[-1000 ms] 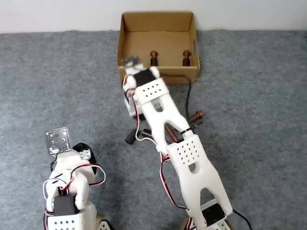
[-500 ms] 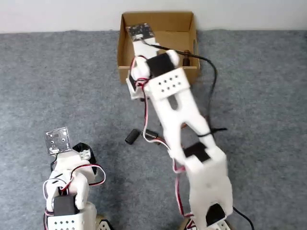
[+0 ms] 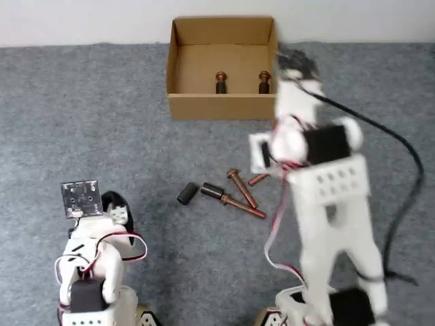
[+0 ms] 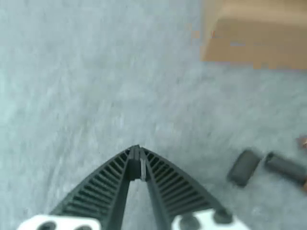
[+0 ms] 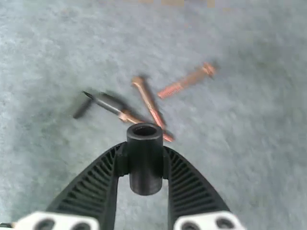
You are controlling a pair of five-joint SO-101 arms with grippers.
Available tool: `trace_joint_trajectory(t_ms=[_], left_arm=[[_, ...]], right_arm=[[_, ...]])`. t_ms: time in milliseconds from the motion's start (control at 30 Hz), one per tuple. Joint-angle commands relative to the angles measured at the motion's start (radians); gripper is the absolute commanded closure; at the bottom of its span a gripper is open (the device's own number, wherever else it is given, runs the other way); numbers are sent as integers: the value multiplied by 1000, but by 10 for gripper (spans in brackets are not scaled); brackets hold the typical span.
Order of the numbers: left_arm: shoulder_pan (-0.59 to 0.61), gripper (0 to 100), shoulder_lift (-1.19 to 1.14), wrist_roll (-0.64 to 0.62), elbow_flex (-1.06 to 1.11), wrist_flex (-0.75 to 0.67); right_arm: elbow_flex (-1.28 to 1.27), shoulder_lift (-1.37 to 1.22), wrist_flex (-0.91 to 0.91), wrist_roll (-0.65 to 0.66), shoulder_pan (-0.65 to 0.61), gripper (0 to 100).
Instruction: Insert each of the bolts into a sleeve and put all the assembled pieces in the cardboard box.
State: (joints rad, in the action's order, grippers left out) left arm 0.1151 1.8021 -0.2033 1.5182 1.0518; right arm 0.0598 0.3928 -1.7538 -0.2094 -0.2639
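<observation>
- Right now the right gripper (image 5: 144, 151) is clamped on a black sleeve (image 5: 144, 167).
- Meanwhile the left gripper (image 4: 135, 155) is pinched closed with nothing in it, at the high view's lower left.
- Top centre, the cardboard box (image 3: 178, 68) holds two assembled pieces (image 3: 220, 82).
- Mid-frame, loose bolts (image 3: 242, 189) and another sleeve (image 3: 187, 193) lie on the grey carpet (image 3: 102, 122).

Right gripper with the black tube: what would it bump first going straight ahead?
Probably the nearest copper bolt lying on the grey carpet, just ahead of the right gripper and its black cylindrical sleeve; depth is hard to judge.
</observation>
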Motion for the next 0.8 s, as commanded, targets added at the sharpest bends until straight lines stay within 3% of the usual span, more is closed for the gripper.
trace_joint_trajectory(t_ms=[0, 133, 267, 567, 767], left_arm=[[-71, 994, 0, 8, -168, 6], [-94, 994, -84, -8, -288, 14], [-117, 994, -373, -137, -503, 75], [-379, 994, -971, -216, -926, 153], [-499, 994, -1169, -468, -1053, 147]], right_arm=[[-170, 189, -33, 0, 102, 991], [-404, 363, 39, 54, 232, 991], [-620, 561, 131, 107, 348, 991], [-924, 937, 176, 144, 469, 991], [-1002, 1066, 185, 144, 535, 991]])
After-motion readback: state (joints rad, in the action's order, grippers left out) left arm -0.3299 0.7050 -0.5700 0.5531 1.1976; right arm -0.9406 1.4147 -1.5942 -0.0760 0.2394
